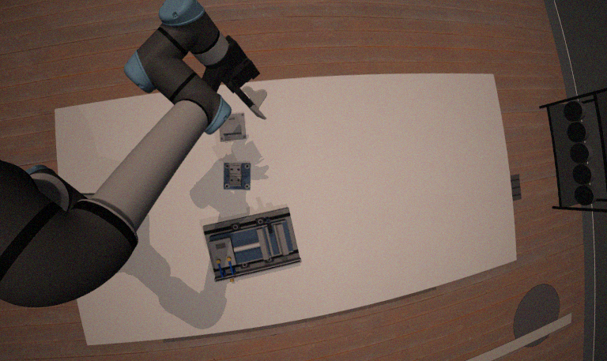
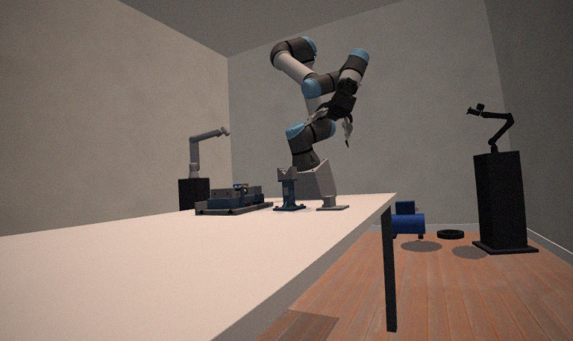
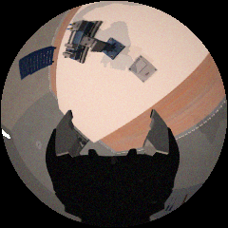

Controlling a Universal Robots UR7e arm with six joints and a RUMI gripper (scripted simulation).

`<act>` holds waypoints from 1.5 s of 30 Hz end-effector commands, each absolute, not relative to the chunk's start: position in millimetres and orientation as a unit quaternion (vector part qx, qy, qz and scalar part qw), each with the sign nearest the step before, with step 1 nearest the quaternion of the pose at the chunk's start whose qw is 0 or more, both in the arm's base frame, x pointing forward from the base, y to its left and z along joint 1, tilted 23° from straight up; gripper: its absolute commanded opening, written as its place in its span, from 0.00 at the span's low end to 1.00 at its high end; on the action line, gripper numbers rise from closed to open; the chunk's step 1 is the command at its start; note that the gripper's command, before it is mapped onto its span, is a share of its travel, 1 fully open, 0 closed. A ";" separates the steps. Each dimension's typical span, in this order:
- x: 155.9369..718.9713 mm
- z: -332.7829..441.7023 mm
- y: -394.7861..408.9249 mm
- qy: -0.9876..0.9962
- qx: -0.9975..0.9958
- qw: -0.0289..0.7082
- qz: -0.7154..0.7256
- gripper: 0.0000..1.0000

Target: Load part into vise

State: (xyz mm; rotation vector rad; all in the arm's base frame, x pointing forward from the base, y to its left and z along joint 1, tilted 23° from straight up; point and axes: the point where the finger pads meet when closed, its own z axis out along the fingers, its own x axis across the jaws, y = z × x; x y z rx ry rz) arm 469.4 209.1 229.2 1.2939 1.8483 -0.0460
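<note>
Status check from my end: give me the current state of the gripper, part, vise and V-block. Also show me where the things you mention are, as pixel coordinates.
Gripper [image 1: 264,109] [image 2: 327,128] [image 3: 111,109]: open, nothing between the fingers, raised above the table.
Part [image 2: 329,201] [image 3: 143,67]: on the infeed plate [image 1: 222,137] [image 2: 342,207] [image 3: 147,77], not loaded.
Vise [image 1: 251,242] [image 2: 234,200] [image 3: 83,42]: jaws apart, no part loaded.
V-block [image 1: 235,174] [image 2: 287,173]: no part in it.

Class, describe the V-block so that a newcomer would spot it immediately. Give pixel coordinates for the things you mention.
Find the pale tabletop [image 1: 380,160] [image 2: 126,269] [image 3: 95,95], then the wide vise [image 1: 251,244] [image 2: 234,200] [image 3: 83,42] on it. Beside the vise, between it and the flat grey infeed plate [image 1: 225,135] [image 2: 338,207] [image 3: 142,76], stands the V-block [image 1: 235,174] [image 2: 287,174]. Unlike both neighbours, it rides on a slim blue post, its grey top notched like a V.
</note>
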 end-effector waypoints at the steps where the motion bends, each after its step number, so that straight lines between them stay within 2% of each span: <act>1: 469.5 229.8 209.2 0.740 0.518 0.428 -0.018 1.00; 19: 460.9 223.1 200.3 0.801 0.457 0.383 -0.045 1.00; 33: 437.4 212.8 189.7 0.909 0.299 0.282 -0.067 1.00; 45: 419.3 209.5 190.0 0.957 0.177 0.223 -0.054 1.00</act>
